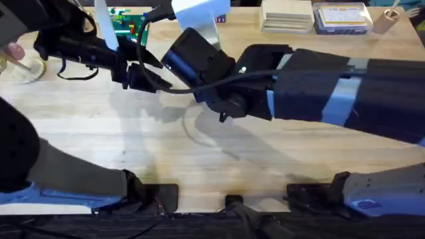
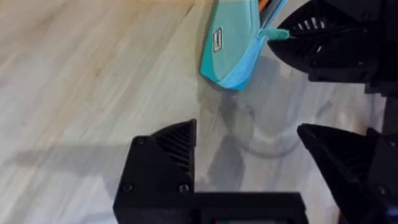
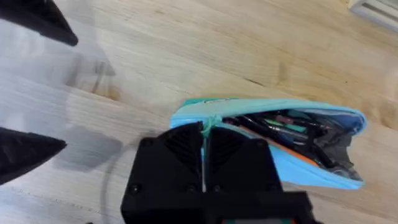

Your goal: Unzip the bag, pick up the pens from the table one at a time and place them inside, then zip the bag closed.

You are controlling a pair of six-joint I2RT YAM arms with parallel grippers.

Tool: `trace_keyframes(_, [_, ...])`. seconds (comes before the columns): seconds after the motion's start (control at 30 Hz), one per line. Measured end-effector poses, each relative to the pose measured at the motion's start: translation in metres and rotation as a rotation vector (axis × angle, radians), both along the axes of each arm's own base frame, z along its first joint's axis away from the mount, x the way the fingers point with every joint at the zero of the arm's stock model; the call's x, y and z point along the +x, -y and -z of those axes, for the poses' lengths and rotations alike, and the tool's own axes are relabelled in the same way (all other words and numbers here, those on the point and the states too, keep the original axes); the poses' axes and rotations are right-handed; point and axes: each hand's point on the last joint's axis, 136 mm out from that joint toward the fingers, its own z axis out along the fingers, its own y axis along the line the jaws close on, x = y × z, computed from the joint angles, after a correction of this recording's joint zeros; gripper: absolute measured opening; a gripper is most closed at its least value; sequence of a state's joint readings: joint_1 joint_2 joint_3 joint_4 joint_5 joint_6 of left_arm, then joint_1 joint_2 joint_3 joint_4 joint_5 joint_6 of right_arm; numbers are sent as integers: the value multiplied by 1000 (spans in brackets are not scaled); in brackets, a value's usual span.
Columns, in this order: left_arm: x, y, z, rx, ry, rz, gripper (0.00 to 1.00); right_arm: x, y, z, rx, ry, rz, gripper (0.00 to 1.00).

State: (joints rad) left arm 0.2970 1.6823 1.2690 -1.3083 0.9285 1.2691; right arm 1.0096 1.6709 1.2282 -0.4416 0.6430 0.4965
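While the bag (image 3: pixel 273 140) hangs above the bench (image 3: pixel 186 56) with its mouth gaping and pens (image 3: pixel 280 124) showing inside, the right end effector (image 3: pixel 204 152) sits at one end of it, its two fingers pressed together on the teal zipper pull (image 3: pixel 210 121). From that grip the bag's long axis runs straight away toward the far end, so the zipper track lies in one line ahead of the pull; closing, as I judge it, means drawing the pull along that line. The left end effector (image 2: pixel 245 149) hangs spread wide, empty, over bare bench just beside the bag's near tip (image 2: pixel 233 46), where the right one's fingers meet the pull (image 2: pixel 273 33). The right arm has the pull; the left is the one free to pin the fabric. With the pens seemingly stowed, zipping looks like the step in hand. An unsteadied bag may simply swing along with the pull.
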Motion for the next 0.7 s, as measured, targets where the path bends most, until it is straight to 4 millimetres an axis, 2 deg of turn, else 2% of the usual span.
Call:
trace_keyframes(0.17, [9,1,-1,-14,71,19,994,0,0,0,0,0,0,30])
trace_keyframes(0.5, [14,9,-15,-65,330,153,993,0,0,0,0,0,0,30])
trace_keyframes(0.7, [21,14,-10,-149,371,165,993,0,0,0,0,0,0,30])
